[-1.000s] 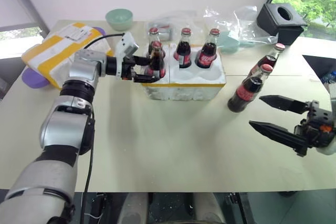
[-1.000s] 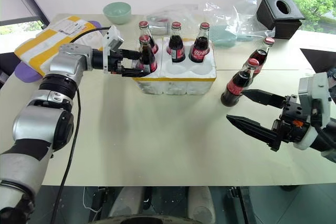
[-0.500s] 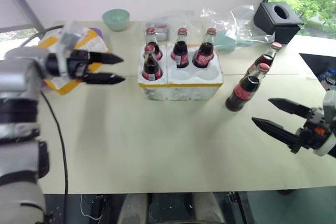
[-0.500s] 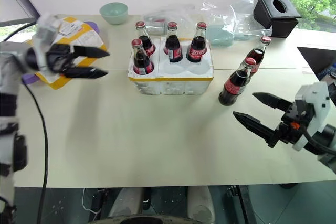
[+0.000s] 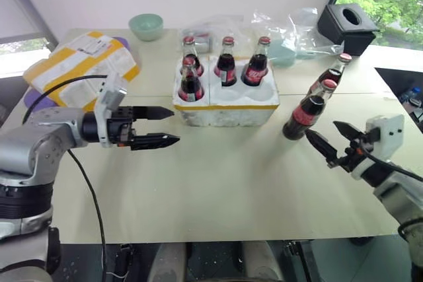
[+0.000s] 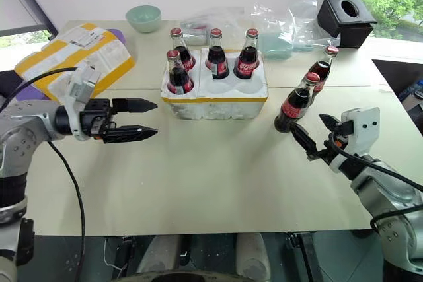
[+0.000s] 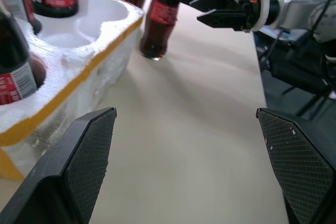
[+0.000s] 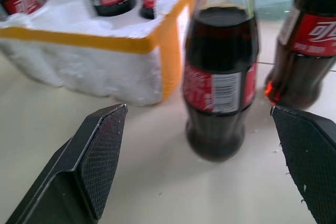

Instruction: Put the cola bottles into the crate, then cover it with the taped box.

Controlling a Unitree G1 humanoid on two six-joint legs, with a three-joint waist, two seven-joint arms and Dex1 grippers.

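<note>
The crate [image 5: 227, 105], white foam with a yellow strip, stands mid-table. Three cola bottles [image 5: 226, 63] fill its back row and one [image 5: 190, 82] sits in the front left well. Two more cola bottles stand on the table to its right, the nearer [image 5: 305, 110] and the farther [image 5: 332, 77]. My left gripper [image 5: 175, 125] is open and empty, left of the crate, pointing at it. My right gripper [image 5: 321, 129] is open just short of the nearer loose bottle [image 8: 220, 82], which stands ahead between its fingers. The taped box [image 5: 79, 67] lies at the far left.
A green bowl [image 5: 146, 24] sits at the back, crumpled clear plastic bags [image 5: 291, 28] lie behind the crate, and a black tissue box [image 5: 350, 26] is at the back right. A purple object [image 5: 33, 99] peeks out under the taped box.
My left gripper let go of the bottle in the front left well and drew back to the left of the crate. My right gripper moved in toward the nearer loose bottle.
</note>
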